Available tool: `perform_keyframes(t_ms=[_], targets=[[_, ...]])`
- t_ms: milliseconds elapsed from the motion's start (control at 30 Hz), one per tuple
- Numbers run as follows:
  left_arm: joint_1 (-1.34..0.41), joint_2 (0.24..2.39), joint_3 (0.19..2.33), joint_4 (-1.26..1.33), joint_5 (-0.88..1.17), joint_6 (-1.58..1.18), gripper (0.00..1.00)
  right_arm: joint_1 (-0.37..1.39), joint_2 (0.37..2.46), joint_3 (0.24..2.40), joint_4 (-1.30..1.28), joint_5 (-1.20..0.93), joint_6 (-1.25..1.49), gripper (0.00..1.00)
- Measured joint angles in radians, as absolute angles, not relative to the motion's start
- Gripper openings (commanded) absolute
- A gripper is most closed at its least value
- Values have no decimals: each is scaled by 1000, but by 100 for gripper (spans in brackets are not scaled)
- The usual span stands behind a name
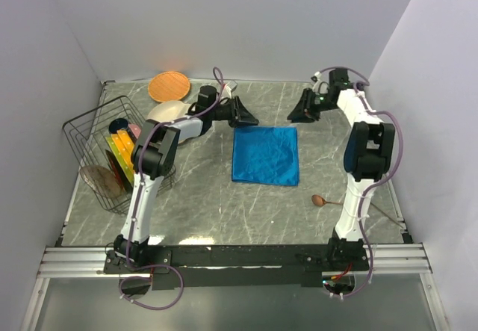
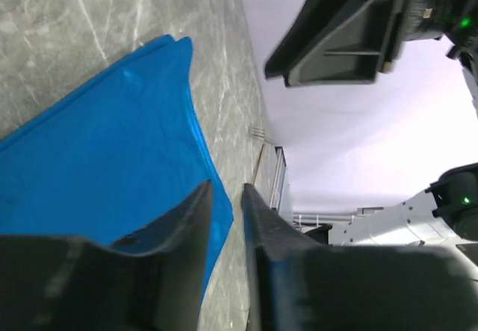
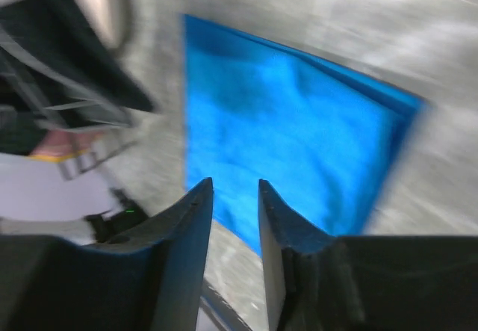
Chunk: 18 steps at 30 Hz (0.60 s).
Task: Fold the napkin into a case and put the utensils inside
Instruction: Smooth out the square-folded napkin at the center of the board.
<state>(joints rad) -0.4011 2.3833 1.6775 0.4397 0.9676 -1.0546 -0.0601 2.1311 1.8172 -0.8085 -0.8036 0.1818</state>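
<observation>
The bright blue napkin (image 1: 265,155) lies flat on the marble table as a near-square, layered at its edges. It also shows in the left wrist view (image 2: 112,152) and the right wrist view (image 3: 284,144). My left gripper (image 1: 252,119) hovers at its far left corner, jaws a narrow gap apart with nothing between them (image 2: 226,189). My right gripper (image 1: 293,115) hovers at the far right corner, jaws slightly apart and empty (image 3: 235,185). The brown wooden spoon (image 1: 320,200) lies to the napkin's near right, its thin handle running right.
A wire rack (image 1: 89,133) with colourful plates stands at the left. An orange plate (image 1: 169,86) and a white plate (image 1: 168,112) lie at the back left. Walls close in the table at the back and sides.
</observation>
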Motion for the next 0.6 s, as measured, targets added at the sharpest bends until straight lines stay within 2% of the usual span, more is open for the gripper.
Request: perform_keyframes(t_ms=[100,267,367,600], targets=[[-407,2412,1708,414,962,-1047,23,-24,2162,1814,-721,-868,265,29],[-408,2451,1734,374,953,-1031,24,31,2268,1827,-607,-928,369,27],[-406,2478,1746,364,948,-1028,29,43,2331,1829,-566,-942,414,27],[-405,2542,1791,323,939,-1007,28,35,2402,1833,-535,-950,440,24]])
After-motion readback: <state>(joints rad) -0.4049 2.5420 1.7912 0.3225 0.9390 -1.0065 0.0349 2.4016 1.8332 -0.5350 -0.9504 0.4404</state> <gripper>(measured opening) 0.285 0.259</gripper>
